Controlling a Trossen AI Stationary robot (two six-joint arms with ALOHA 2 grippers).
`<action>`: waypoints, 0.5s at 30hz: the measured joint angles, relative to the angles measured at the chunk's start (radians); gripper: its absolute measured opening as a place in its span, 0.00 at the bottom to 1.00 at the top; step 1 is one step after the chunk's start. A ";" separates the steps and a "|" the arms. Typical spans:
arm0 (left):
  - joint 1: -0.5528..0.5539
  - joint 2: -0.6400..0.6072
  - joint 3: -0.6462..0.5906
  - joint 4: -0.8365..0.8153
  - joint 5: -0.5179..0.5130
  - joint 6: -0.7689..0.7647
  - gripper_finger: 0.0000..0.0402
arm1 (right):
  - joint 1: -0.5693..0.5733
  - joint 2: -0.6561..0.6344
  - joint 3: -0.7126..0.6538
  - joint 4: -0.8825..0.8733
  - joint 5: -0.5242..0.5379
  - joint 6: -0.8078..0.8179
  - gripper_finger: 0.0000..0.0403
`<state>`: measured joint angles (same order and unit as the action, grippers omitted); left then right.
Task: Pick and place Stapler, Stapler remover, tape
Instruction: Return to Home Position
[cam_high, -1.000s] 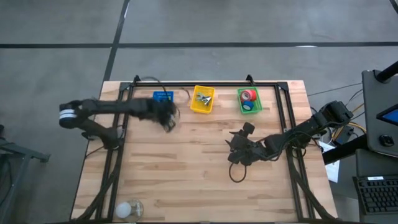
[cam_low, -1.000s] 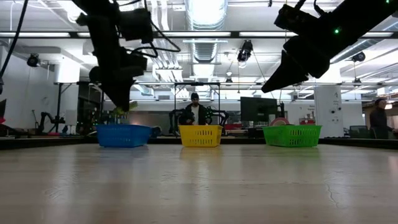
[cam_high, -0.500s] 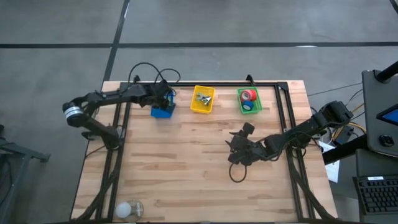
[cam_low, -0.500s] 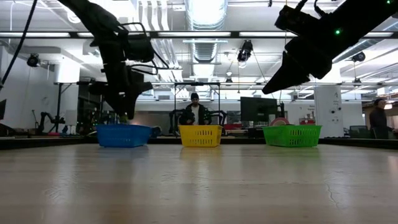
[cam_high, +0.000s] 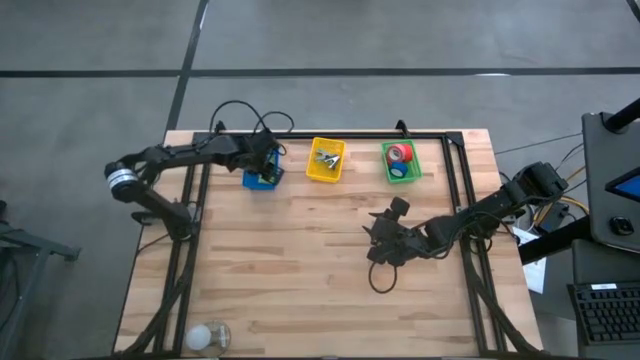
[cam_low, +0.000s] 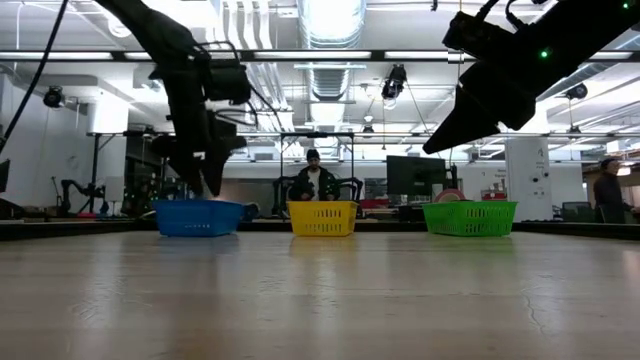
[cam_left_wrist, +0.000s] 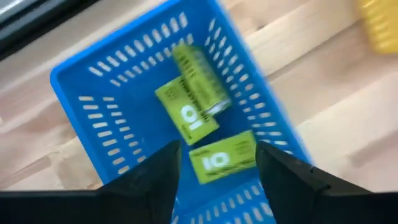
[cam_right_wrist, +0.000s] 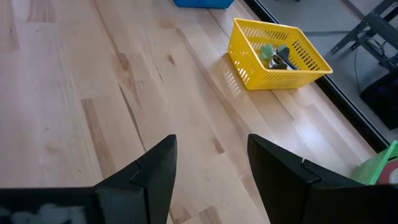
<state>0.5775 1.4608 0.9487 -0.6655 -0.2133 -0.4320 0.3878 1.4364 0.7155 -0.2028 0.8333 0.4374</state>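
My left gripper (cam_left_wrist: 217, 150) hangs open over the blue basket (cam_high: 262, 176) at the table's far edge, fingers pointing down into it. Green staple boxes (cam_left_wrist: 194, 102) lie on the basket's floor (cam_left_wrist: 112, 134), apart from the fingers. The yellow basket (cam_high: 326, 160) holds staple removers (cam_right_wrist: 275, 55). Red and blue tape rolls (cam_high: 400, 160) lie in the green basket (cam_low: 470, 217). My right gripper (cam_right_wrist: 211, 146) is open and waits above the table's middle right (cam_high: 385, 247).
The three baskets stand in a row along the far edge. A dark frame rail (cam_high: 330, 134) runs behind them. A whitish round object (cam_high: 210, 335) lies at the near left corner. A black cable loop (cam_high: 381, 278) hangs under the right arm. People show in the room behind.
My left gripper has swung from just in front of the blue basket toward the far edge and now stands over it. The green thing that showed at its fingertips in the low view a second ago no longer shows there.
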 joint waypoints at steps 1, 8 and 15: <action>-0.003 -0.013 0.003 0.000 0.009 -0.002 0.52 | 0.000 0.000 0.000 0.000 0.000 0.000 0.48; -0.157 -0.120 -0.021 0.086 0.021 0.001 0.32 | -0.006 -0.035 0.000 0.004 -0.109 -0.009 0.33; -0.414 -0.213 -0.059 0.231 -0.008 -0.007 0.02 | -0.012 -0.186 -0.013 0.001 -0.184 -0.135 0.04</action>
<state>0.1631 1.2474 0.8897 -0.4345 -0.2212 -0.4385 0.3757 1.2507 0.7026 -0.2018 0.6489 0.3020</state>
